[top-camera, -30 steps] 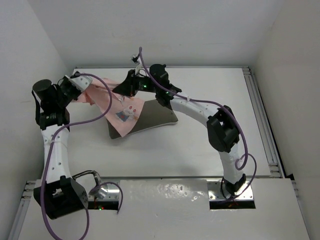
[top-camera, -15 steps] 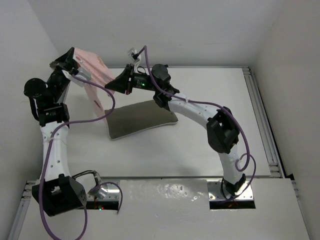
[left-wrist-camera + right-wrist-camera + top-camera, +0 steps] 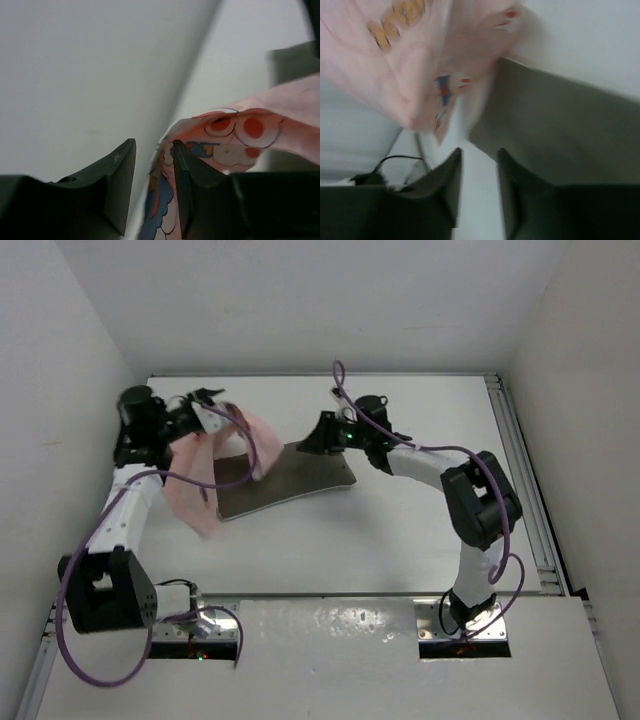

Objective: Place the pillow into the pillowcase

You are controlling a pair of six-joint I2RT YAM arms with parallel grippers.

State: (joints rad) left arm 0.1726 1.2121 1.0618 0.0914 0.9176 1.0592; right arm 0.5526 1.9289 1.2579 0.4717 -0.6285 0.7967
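L hand [image 3: 152, 160]: jaws slightly apart, pillowcase [image 3: 195, 490] edge in the gap against one finger, rest drapes down from the hand, blurred. R hand [image 3: 477, 170]: jaws apart, nothing btwn. Pillow [image 3: 300, 478] just ahead of R hand, flat on table [image 3: 400, 540]; pillowcase covers pillow corner nearest L hand.

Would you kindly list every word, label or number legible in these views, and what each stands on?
Nothing can be read outright.
orange lettering on the pillowcase, right wrist view: too blurred to read.
pillow: no marking visible.
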